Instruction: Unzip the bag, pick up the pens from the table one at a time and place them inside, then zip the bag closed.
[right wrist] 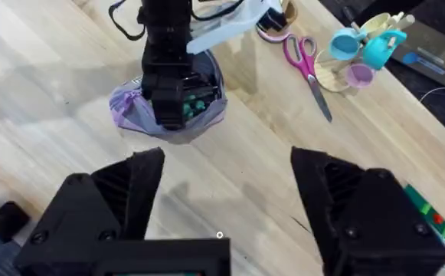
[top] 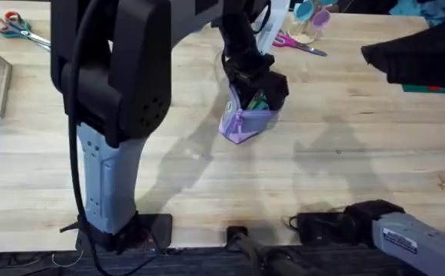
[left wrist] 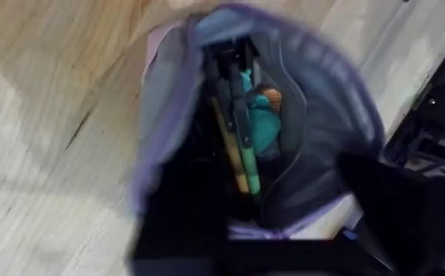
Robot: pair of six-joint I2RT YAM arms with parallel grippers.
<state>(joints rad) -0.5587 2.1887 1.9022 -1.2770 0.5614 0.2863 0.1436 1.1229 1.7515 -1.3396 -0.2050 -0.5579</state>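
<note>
Left gripper point(top: 254, 80) is hanging right over the open mouth of the bag point(top: 241, 123), fingers dipping into the opening; they're spread wide and not pinching anything. Right gripper point(right wrist: 226, 192) is hovering above bare table point(top: 337, 169), well apart from the bag, jaws spread wide and holding nothing.

Bag is sitting mid-table, unzipped, mouth gaping and slumping. Judging it as light, soft fabric that is going to fold and slide if pushed, so it needs pinning at one end while the zipper pull is being drawn. The pull is visible on the outside of the bag.

Inside: the pens point(left wrist: 241, 146) are lying lengthwise against one wall, green and yellow-tan, beside something teal I can't identify.
</note>
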